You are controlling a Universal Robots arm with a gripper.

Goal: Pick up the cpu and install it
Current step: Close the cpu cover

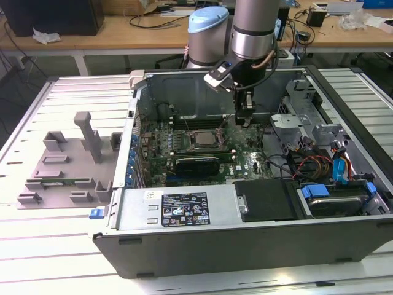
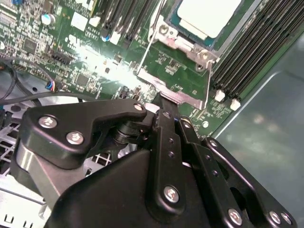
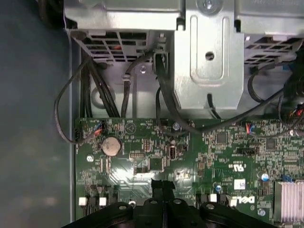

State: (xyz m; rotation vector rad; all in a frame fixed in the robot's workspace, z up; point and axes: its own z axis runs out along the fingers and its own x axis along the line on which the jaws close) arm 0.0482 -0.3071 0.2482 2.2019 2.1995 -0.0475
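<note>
Sitting seemingly socketed, cpu (image 2: 204,16) near end effector (image 2: 165,102).

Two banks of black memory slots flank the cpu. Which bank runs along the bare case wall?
In the second wrist view, the bank between the cpu and the wall; the other bank borders crowded green board.

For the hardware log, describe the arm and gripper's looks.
The arm is silver-grey tubing with a light-blue joint cap. The gripper is black, its linkage bars pinned by silver screws; a dark cable loops at the wrist.

Pale cpu (image 2: 205,16) flat in socket (image 2: 185,45)
</note>
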